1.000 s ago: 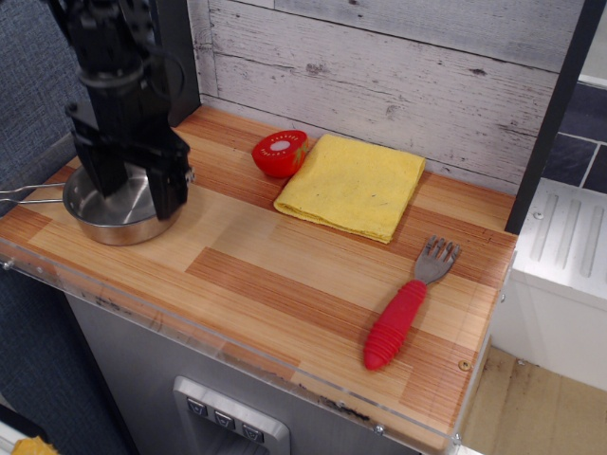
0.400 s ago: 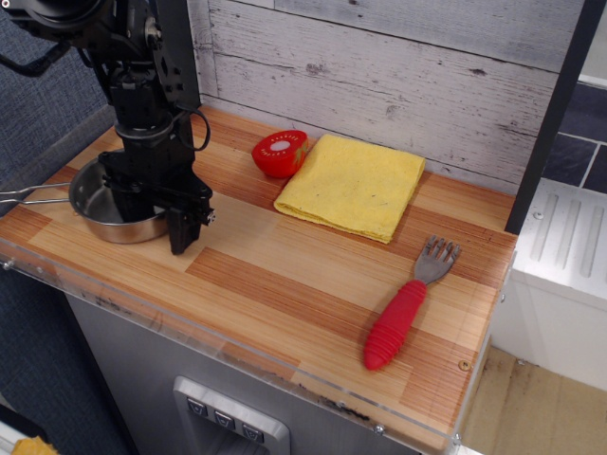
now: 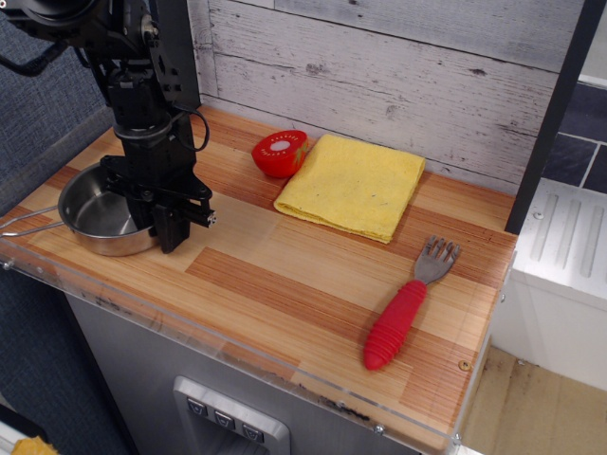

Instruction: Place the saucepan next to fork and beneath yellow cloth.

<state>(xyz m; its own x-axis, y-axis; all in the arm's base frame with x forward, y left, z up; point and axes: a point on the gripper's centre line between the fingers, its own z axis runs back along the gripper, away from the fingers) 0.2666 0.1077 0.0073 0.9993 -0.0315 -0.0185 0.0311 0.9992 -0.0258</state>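
The saucepan (image 3: 95,216) is a small shiny steel pan at the left end of the wooden counter (image 3: 275,275), with its wire handle (image 3: 28,224) pointing left over the edge. My gripper (image 3: 159,220) points straight down at the pan's right rim, with one finger outside the rim and the jaws closed on it. The yellow cloth (image 3: 353,185) lies flat at the back middle. The fork (image 3: 408,305), with a red handle and grey tines, lies at the front right, below the cloth's right side. Both are far to the right of my gripper.
A small red round object (image 3: 279,154) sits against the cloth's left edge. A plank wall (image 3: 398,66) runs along the back. A clear guard strip (image 3: 237,355) lines the counter's front edge. A white appliance (image 3: 560,246) stands past the right end.
My gripper came down from above the pan to its right rim. The pan has since shifted a little to the front left, and its handle has swung toward the front edge.
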